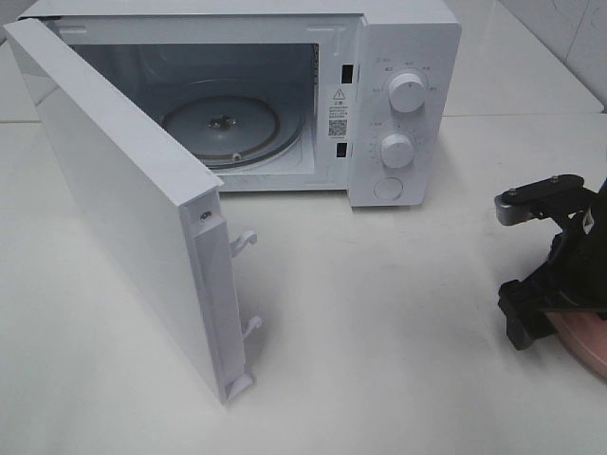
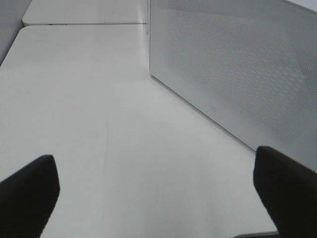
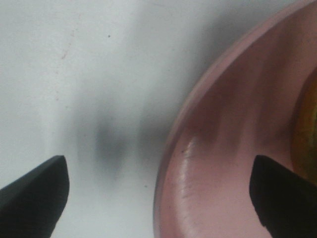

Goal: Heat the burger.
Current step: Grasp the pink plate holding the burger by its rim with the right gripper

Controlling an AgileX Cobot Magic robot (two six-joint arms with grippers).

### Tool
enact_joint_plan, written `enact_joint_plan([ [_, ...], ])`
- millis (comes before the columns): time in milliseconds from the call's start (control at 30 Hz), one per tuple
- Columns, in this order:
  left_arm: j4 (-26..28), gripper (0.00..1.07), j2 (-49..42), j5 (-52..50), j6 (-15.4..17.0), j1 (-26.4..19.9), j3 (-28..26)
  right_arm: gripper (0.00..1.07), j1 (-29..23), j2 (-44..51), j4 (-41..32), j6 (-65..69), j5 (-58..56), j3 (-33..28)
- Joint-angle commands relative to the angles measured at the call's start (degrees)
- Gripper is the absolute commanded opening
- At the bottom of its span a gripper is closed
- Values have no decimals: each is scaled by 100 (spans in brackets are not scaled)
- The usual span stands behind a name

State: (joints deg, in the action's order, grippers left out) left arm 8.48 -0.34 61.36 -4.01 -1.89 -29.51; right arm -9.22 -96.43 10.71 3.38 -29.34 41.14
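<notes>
Right jaws apart astride pink plate (image 3: pixel 218 148)

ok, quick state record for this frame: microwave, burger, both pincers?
microwave: door open, turntable bare
burger: only a sliver visible, on pink plate, outside microwave
right pincer: open, straddling plate rim
left pincer: open, above table beside door, holding nothing
task status: burger not yet loaded
</notes>
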Motion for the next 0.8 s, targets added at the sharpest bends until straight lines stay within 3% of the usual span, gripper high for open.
enact_joint_plan([
  [33, -6, 100, -92, -23, 6, -17, -6, 93, 109, -97, 120, 80, 103, -23],
  [800, -6, 100, -92, -23, 6, -17, -6, 87, 120, -596, 120, 126, 350, -23],
])
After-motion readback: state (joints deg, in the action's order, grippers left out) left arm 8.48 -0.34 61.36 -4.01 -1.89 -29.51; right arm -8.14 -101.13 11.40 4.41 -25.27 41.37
